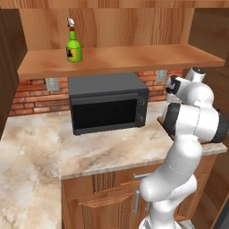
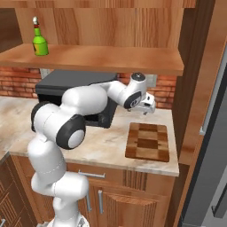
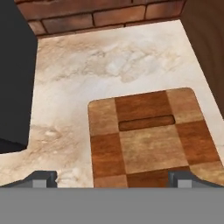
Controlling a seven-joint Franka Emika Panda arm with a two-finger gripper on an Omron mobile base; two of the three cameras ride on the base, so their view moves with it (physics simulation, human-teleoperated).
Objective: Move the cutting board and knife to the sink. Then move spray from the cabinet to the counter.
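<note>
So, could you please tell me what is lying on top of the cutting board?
On the cutting board only a brown strip shows; whether it is part of the board or something lying on it cannot be made out.

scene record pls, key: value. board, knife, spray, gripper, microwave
cutting board: flat on the counter, right of the microwave, near the front edge
knife: cannot make one out; a brown strip shows on the board in the hand view, but what it is cannot be made out
spray: upright on the cabinet shelf, left end
gripper: open, above the counter behind the board, holding nothing
microwave: door shut, against the brick wall
</note>
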